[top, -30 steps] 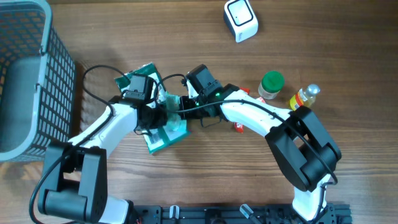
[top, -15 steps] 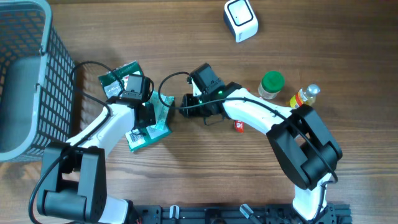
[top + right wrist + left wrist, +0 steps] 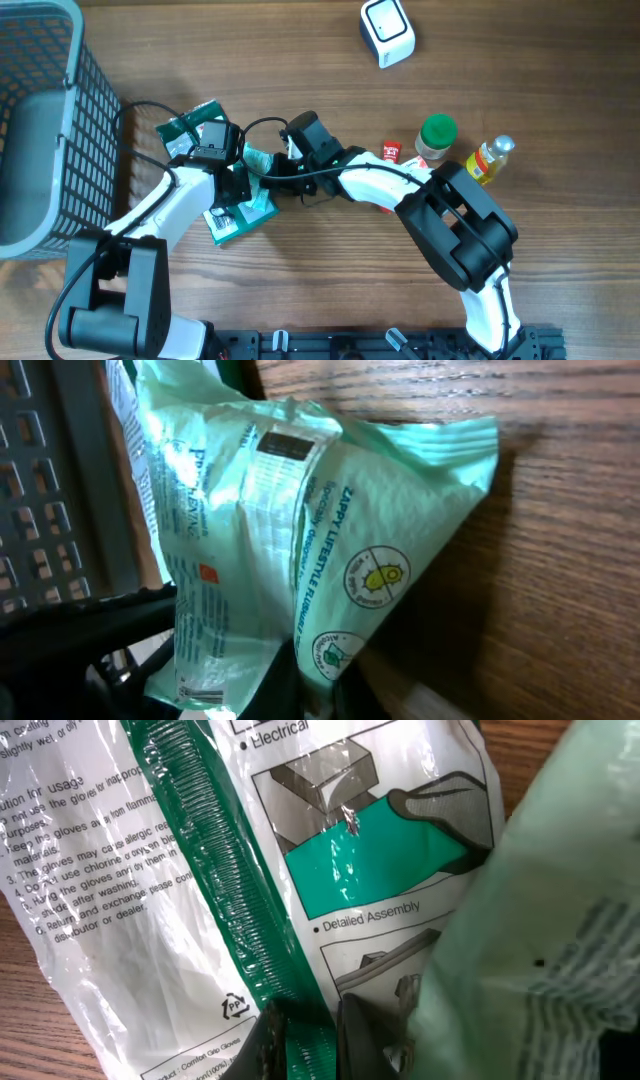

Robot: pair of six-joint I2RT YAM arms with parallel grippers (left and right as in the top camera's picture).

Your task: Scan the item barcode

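Right fingers returned, clamped on mint pouch; left fingers pinch glove pack, long axis diagonal.

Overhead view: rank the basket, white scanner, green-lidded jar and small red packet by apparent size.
Basket
White scanner
Green-lidded jar
Small red packet
Scanner and jar look close; that pair is unsure.

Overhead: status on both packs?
Left end effector shut on glove pack. Right end effector shut on mint pouch. Scanner at far edge, nothing presented yet.
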